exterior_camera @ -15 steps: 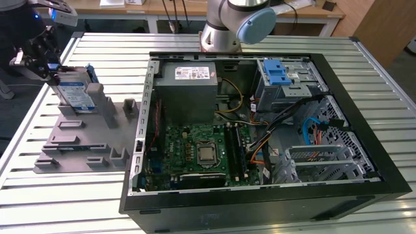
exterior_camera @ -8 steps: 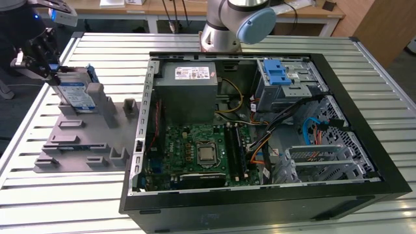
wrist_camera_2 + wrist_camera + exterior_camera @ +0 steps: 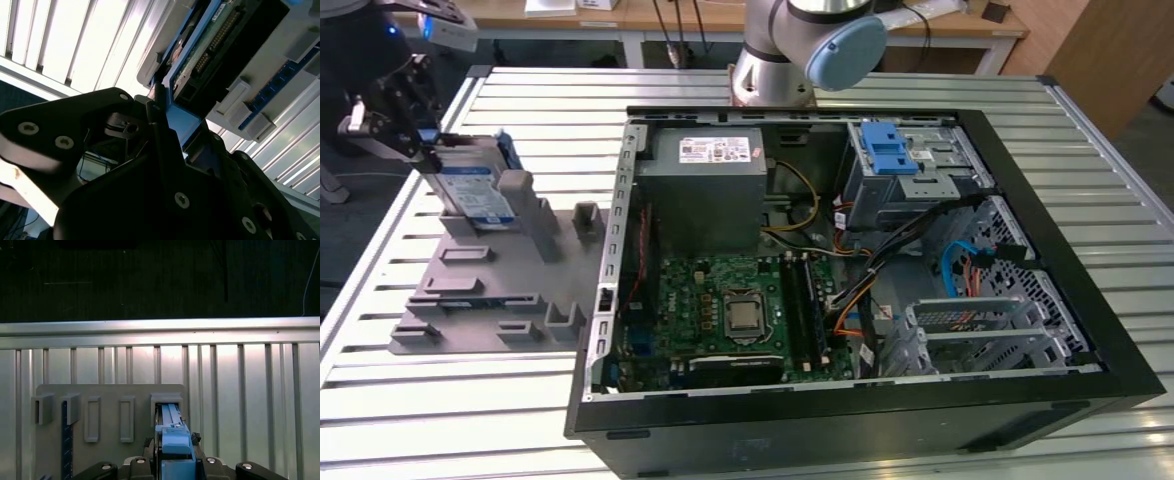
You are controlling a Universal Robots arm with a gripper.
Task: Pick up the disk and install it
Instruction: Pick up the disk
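On the bench (image 3: 1121, 200), the open computer case (image 3: 854, 425) lies apart from the grey holder (image 3: 480, 290) (exterior view's left), whose slot props the disk (image 3: 470, 185) on edge, top end free for grasping. We see the hand (image 3: 416, 135) clenched on that end.

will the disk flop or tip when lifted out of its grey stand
Probably stiff: the disk is a flat slab with a circuit board on one face. It stands on edge in the grey stand, so it may tip once clear of the slot. Likely dense and shock-sensitive, given the exposed board.
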